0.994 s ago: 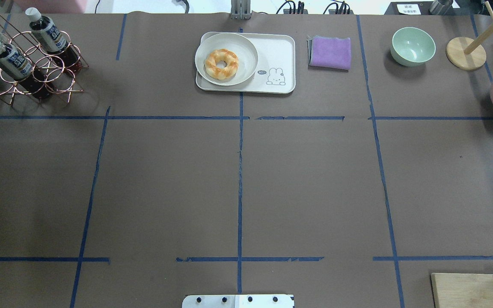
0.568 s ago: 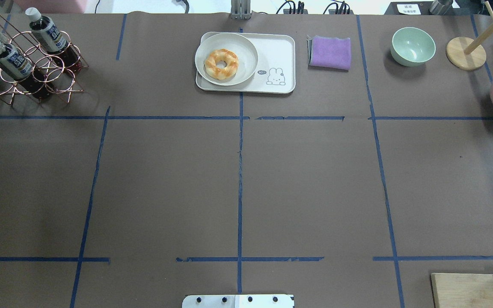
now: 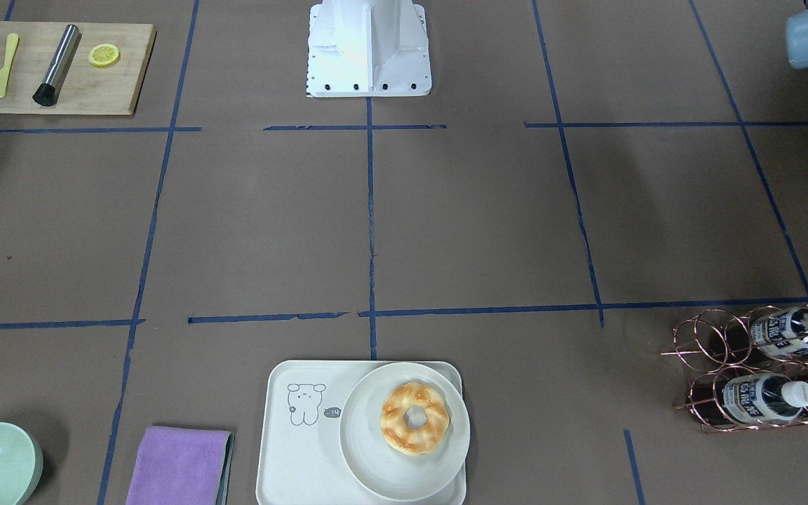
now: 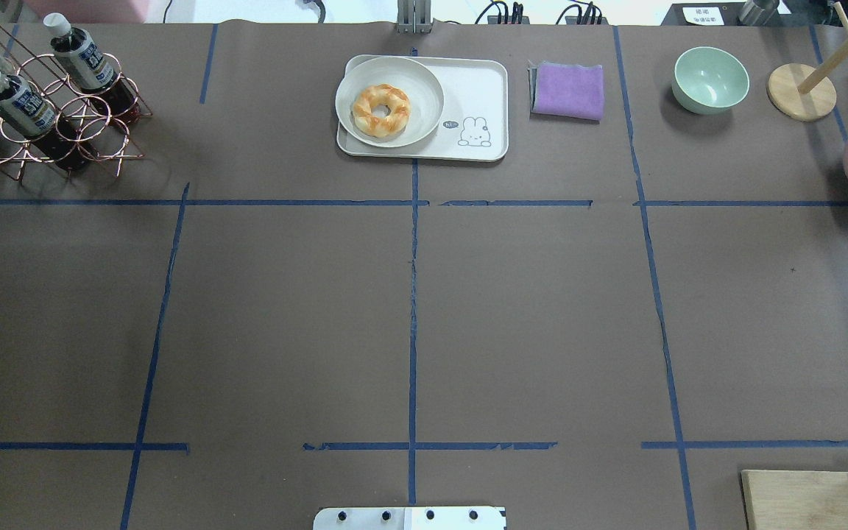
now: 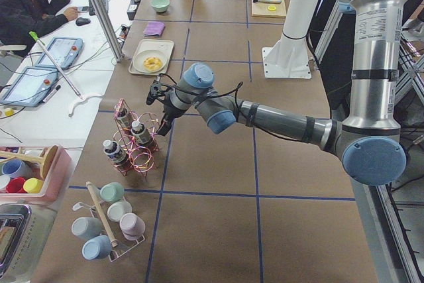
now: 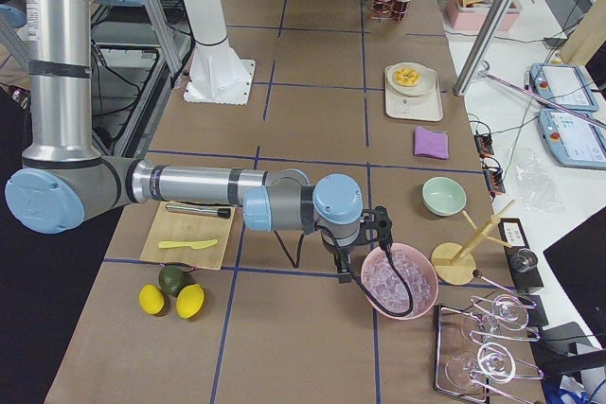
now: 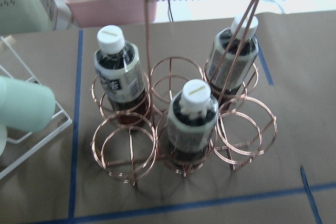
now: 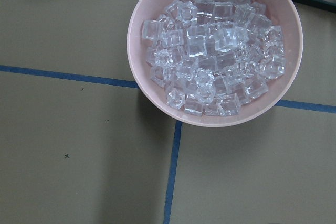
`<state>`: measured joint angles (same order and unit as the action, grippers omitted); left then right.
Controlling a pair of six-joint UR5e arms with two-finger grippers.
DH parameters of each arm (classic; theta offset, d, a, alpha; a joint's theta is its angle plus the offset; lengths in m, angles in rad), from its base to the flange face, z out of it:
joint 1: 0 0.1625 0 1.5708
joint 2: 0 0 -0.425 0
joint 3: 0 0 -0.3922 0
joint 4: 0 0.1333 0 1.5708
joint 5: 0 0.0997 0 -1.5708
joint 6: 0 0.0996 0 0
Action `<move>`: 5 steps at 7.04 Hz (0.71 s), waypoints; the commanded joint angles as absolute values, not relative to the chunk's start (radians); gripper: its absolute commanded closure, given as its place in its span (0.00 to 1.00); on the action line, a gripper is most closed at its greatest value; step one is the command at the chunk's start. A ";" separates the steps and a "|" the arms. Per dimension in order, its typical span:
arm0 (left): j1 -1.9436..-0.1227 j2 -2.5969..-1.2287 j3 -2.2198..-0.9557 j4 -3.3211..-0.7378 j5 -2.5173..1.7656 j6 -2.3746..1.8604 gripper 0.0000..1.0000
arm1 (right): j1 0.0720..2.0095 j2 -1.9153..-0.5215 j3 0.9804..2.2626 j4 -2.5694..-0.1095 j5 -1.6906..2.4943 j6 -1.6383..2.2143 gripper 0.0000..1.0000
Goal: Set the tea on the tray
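Clock set on overhead view, 12 = far edge. At 10 o'clock corner: copper wire rack (image 4: 63, 125) w/ three tea bottles (image 7: 191, 114), each standing cap-up in its own ring, dark liquid, white caps, blue-white labels. In L wrist view: one bottle at 6 o'clock in the near row's middle ring, the other two at 10 and 2 o'clock in the far row's end rings. None on the tray (image 4: 484, 88) yet; tray at 12 o'clock, well apart from rack. On tray's 9 o'clock half: cream plate (image 4: 425, 110) w/ glazed donut (image 4: 380, 110); bear drawing on the bare 4 o'clock corner. Just beside tray at 3 o'clock: folded purple cloth (image 4: 567, 90); further along, green bowl (image 4: 711, 79). L gripper (image 5: 161, 126) up over the rack's robot-ward side, pointing down, apart from bottles as far as side view shows; jaws: cannot tell, no fingers in wrist view. R gripper (image 6: 376, 238) at 2 o'clock edge above pink bowl (image 8: 210, 121) heaped w/ ice cubes; jaws likewise cannot tell. Wooden board (image 4: 792, 500) at 5 o'clock corner.
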<state>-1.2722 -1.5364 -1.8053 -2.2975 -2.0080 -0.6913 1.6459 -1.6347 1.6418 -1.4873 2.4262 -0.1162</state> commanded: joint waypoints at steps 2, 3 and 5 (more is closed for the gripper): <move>-1.238 -1.635 -1.734 -2.379 -1.854 -0.765 0.00 | 1.646 -1.625 1.655 -1.485 2.410 -0.060 0.00; -1.221 -1.660 -1.657 -2.466 -1.815 -0.772 0.00 | 1.646 -1.626 1.654 -1.486 2.414 -0.058 0.00; -1.166 -1.696 -1.516 -2.616 -1.722 -0.821 0.00 | 1.646 -1.624 1.646 -1.486 2.421 -0.055 0.00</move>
